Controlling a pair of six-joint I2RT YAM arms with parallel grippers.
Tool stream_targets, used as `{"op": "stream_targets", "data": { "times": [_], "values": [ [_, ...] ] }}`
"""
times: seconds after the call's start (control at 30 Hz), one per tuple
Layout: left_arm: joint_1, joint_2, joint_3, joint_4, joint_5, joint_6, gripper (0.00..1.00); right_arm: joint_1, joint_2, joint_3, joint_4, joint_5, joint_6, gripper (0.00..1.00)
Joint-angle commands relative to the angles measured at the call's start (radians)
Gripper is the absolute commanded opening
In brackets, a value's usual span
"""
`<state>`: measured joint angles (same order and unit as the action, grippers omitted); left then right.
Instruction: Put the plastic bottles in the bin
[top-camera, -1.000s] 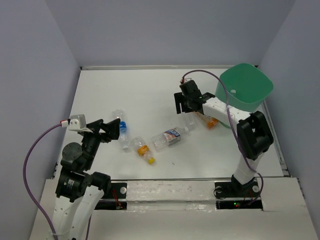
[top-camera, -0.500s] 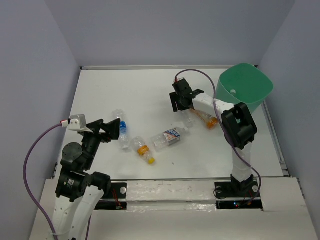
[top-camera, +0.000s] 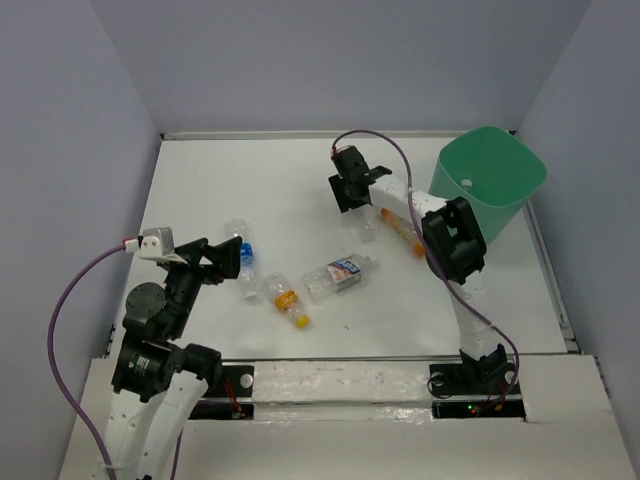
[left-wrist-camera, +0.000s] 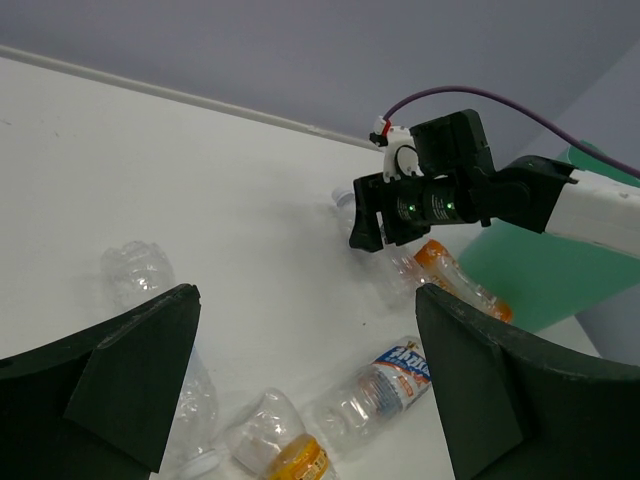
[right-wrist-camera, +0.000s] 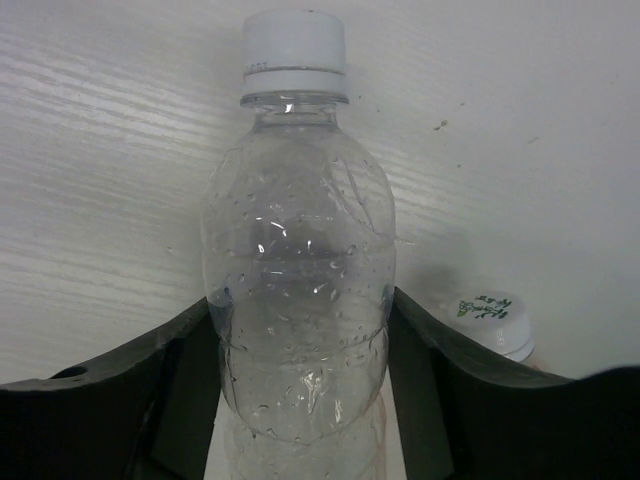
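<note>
Right gripper (top-camera: 352, 195) shifted slightly left, away from bin (top-camera: 490, 180); jaws now pinch clear bottle (right-wrist-camera: 298, 300) lying on bench (top-camera: 250, 180). I'd confirm a firm mid-body squeeze before lifting.

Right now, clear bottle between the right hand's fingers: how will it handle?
The clear bottle looks empty, just droplets inside: probably very light. Crinkled thin wall likely dents under the fingers. Round body lying on the table may roll if released.
</note>
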<state>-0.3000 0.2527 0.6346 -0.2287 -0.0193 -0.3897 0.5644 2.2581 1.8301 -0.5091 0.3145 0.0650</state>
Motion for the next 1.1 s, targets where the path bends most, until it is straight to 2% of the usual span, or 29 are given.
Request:
{"op": "stream_targets", "data": {
  "times": [0.0,0.13,0.23,0.33,0.47,0.53,0.57,0.67,0.73,0.93,1.0,1.07],
  "values": [
    [-0.002,0.007,0.011,0.043,0.015,0.02,0.99,0.008,0.003,0.095,-0.032,0.02,-0.05,0.52],
    [-0.002,0.005,0.011,0.045,0.015,0.018,0.99,0.008,-0.084,0.129,0.036,0.038,-0.08,0.52],
    [-0.002,0.005,0.011,0.043,0.015,0.018,0.99,0.008,-0.218,0.135,0.089,0.038,-0.102,0.55],
    [-0.002,-0.001,0.011,0.045,0.015,0.018,0.99,0.008,-0.402,0.048,0.255,0.11,-0.143,0.56],
    [-0.002,-0.021,0.01,0.046,0.015,0.018,0.99,-0.105,-0.657,-0.075,0.386,0.195,-0.127,0.56],
    [-0.004,-0.03,0.01,0.043,0.01,0.015,0.99,-0.18,-0.724,-0.126,0.421,0.219,-0.097,0.56],
    [-0.005,-0.042,0.01,0.043,0.007,0.015,0.99,-0.258,-0.751,-0.173,0.443,0.242,-0.064,0.56],
    [-0.01,-0.069,0.008,0.043,0.007,0.012,0.99,-0.39,-0.822,-0.245,0.489,0.305,0.018,0.55],
    [-0.014,-0.079,0.01,0.037,-0.002,0.011,0.99,-0.434,-0.85,-0.314,0.495,0.307,0.045,0.55],
    [-0.051,-0.112,0.011,0.032,-0.031,0.008,0.99,-0.511,-0.904,-0.508,0.67,0.285,0.022,0.55],
    [-0.062,-0.121,0.013,0.029,-0.034,0.006,0.99,-0.511,-0.907,-0.566,0.699,0.278,0.019,0.58],
    [-0.068,-0.127,0.013,0.029,-0.037,0.006,0.99,-0.511,-0.914,-0.613,0.722,0.273,0.01,0.72]
  ]
}}
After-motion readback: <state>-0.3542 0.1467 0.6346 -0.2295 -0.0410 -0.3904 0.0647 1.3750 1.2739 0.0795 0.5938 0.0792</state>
